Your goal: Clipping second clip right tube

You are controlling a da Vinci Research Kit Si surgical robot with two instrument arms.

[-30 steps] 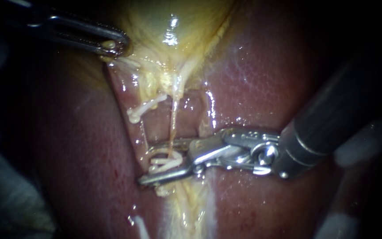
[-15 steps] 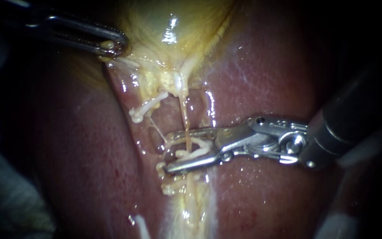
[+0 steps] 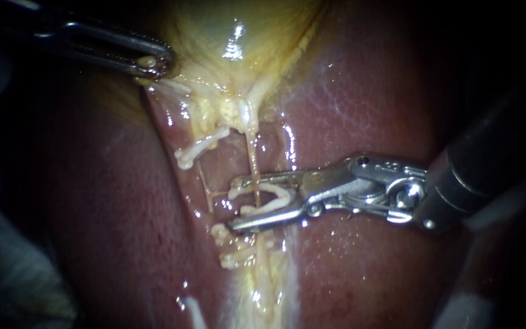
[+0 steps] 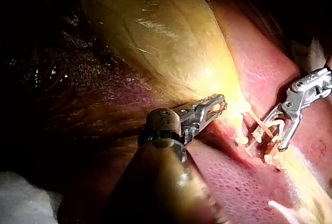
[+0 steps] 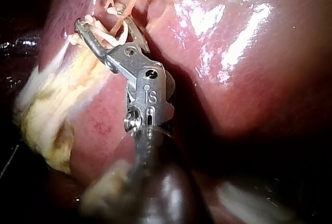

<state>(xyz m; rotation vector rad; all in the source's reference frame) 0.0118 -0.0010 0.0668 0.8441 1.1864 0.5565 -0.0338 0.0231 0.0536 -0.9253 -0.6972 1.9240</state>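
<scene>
In the endoscope view my right instrument (image 3: pixel 235 204) comes in from the right. Its jaws stand apart and hold a white clip (image 3: pixel 273 200) between them. The thin right tube (image 3: pixel 252 161) runs down between the clip's two arms. Other white clips sit on the left tube (image 3: pixel 197 150) and lower down (image 3: pixel 227 247). My left instrument (image 3: pixel 153 64) is at the upper left, shut on the edge of the yellow gallbladder (image 3: pixel 214 30). The right wrist view shows the jaws (image 5: pixel 101 19) with the clip (image 5: pixel 106 35) around the tube (image 5: pixel 124 11).
Red liver (image 3: pixel 360 103) lies on both sides of the tubes. Yellowish fatty tissue (image 3: pixel 263 286) runs down below the clips. In the left wrist view the gallbladder (image 4: pixel 155 37) bulges beyond the left instrument (image 4: pixel 218 105), with the right instrument (image 4: pixel 275 136) further ahead.
My right instrument has drawn back to the right and slightly up along the tube with the clip in its jaws. The tube now runs straighter. The left instrument has not moved.
</scene>
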